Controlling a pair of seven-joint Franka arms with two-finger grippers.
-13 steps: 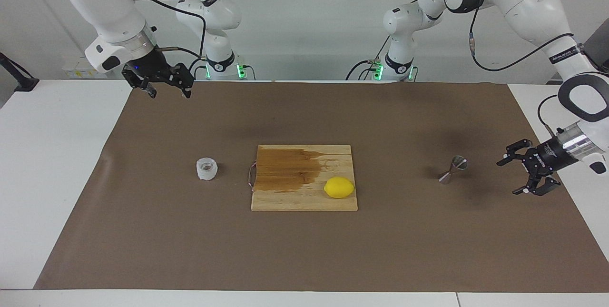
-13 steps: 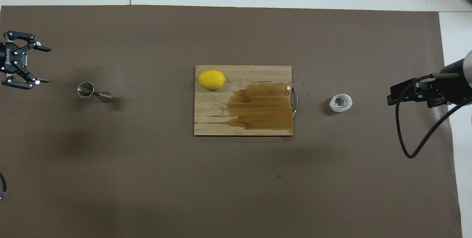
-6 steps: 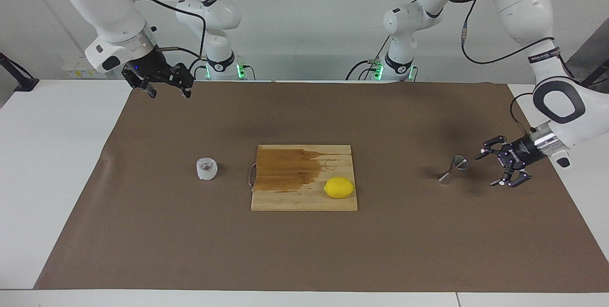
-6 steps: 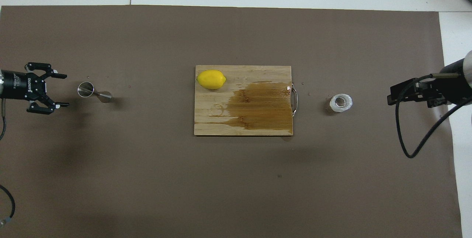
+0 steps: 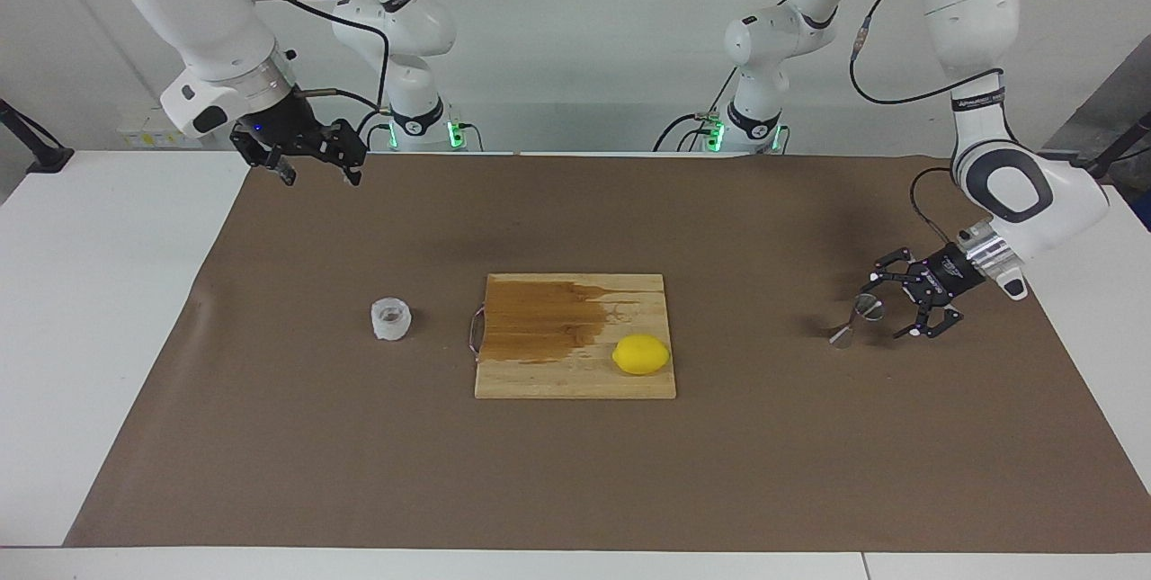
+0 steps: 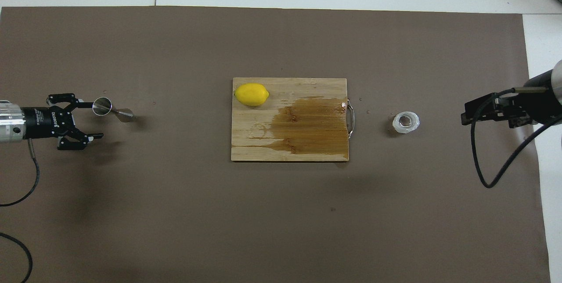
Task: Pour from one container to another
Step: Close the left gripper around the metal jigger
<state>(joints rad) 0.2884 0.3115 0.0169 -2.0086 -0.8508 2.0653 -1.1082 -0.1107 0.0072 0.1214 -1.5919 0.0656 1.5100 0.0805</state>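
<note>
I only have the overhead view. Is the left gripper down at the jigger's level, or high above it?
Observer: Down low. The left gripper is just over the mat, level with the jigger's upper cone.
Operator: Has it grabbed it?
Observer: No. The facing view shows the rim at the mouth of open jaws, not clamped.
Operator: And the right gripper's fingers?
Observer: The right gripper waits raised over the mat's right end, fingers open, pointing down.
</note>
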